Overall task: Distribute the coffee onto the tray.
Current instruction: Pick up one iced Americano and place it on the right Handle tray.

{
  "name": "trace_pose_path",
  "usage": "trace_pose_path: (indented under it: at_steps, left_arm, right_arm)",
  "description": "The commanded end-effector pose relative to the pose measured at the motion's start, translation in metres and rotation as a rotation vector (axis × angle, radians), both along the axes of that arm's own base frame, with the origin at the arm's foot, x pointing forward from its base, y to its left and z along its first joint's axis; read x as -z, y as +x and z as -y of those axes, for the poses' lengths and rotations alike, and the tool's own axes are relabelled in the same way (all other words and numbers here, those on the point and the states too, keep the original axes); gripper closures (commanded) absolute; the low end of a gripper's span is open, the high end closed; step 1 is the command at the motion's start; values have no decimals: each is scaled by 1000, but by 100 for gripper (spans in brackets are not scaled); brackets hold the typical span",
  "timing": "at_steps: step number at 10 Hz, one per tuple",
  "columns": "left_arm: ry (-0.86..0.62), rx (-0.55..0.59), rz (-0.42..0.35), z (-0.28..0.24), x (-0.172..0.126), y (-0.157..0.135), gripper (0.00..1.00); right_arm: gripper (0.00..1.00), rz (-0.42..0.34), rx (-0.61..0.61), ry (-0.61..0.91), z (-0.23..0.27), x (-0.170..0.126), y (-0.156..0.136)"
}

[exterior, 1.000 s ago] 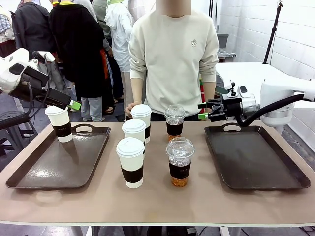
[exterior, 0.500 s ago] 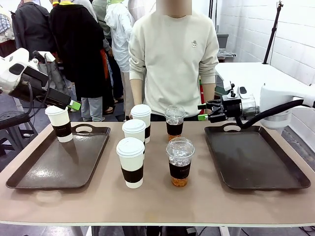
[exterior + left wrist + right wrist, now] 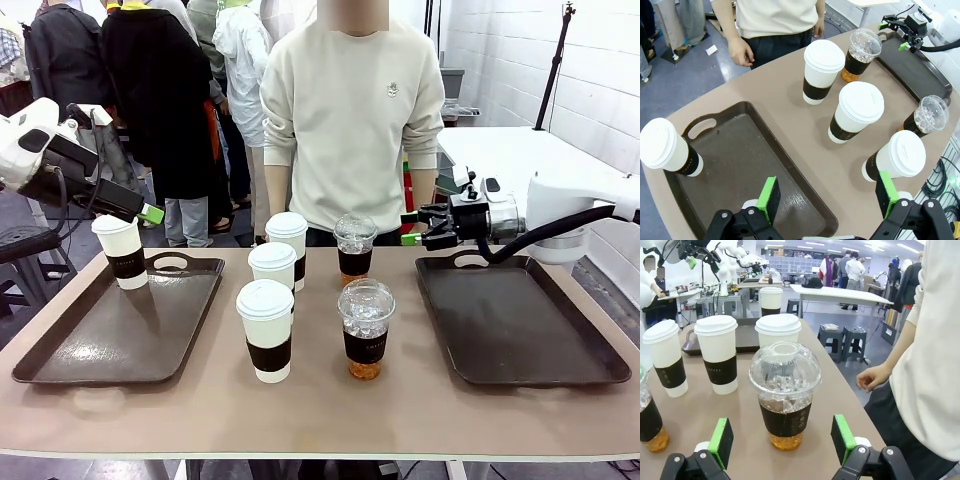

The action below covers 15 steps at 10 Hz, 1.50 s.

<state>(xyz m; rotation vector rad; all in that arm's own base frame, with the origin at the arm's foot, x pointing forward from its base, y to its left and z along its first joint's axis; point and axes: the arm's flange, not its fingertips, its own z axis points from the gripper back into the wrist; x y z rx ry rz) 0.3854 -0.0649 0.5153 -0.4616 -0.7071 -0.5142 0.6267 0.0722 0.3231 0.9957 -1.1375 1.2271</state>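
One coffee cup stood on a tray and five waited mid-surface, with both sets of fingers empty.

The tan surface carried a dark brown plastic tray at its left edge and a matching tray, bare, at its right. A person in a cream sweatshirt stood at the far edge. One white lidded paper cup sat in the left tray's far left corner. Three more paper cups and two clear dome-lidded iced coffees stood between the trays. The left fingers were spread wide above the left tray, and the right fingers gaped just short of the far iced coffee.
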Motion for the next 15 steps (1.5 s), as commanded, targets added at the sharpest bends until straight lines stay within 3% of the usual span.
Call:
trace_pose_path:
  at_steps: [1,6,15]
  left_arm:
    - [-11,2,-4,-2,1,1,0]
    - [-11,2,-4,-2,1,1,0]
    - [-11,2,-4,-2,1,1,0]
  right_arm:
    - [0,-29,29,-2,-8,4,13]
    - [0,-44,15,-7,-28,18,30]
    - [0,-118,-70,13,-49,47,32]
